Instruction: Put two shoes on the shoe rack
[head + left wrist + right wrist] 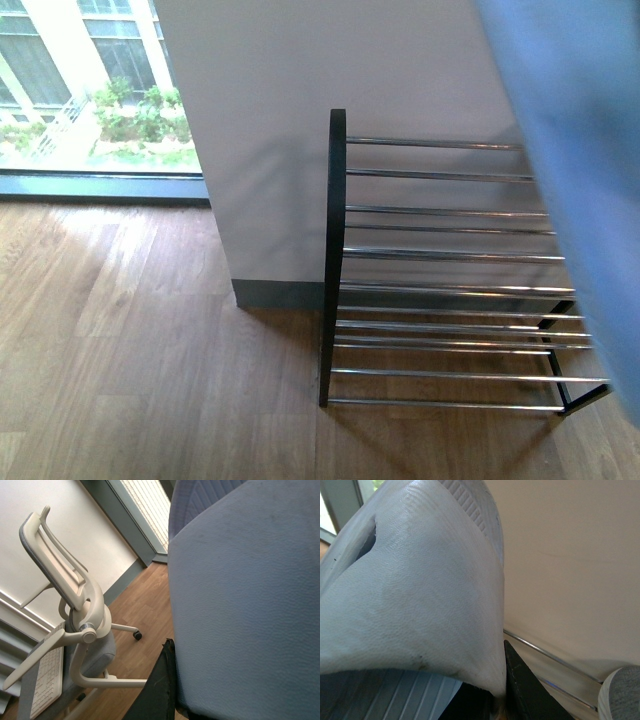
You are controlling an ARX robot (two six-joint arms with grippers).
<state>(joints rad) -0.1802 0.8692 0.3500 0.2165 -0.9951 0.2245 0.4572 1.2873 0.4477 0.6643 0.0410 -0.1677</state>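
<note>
Shoe rack (440, 290) stood in the right half of the front view on the wooden floor (130, 360), its black side frame upright against the foot of a white wall (300, 120) and its tiers of chrome rods running toward the right edge of the frame, all of them bare where visible. A blurred pale blue shape filled the upper right corner of that view, overlapping the far end of the rack; what it was could not be told from that view alone. In the left wrist view a pale blue slide (245, 605) filled the right side of the frame, with one dark finger (157, 690) of the left pincer lying against its edge at the bottom centre; the pincer appeared to be pinching the slide, though only that one finger showed. An office chair (75, 615) stood at the left of that frame over the wood floor. In the right wrist view a second pale blue slide (415, 590) filled the left and centre, its strap edge pressed against a dark finger (525, 685) of the right pincer at the bottom, which looked clamped on it. A rounded grey shape showed in the lower right corner beside chrome rods.
</note>
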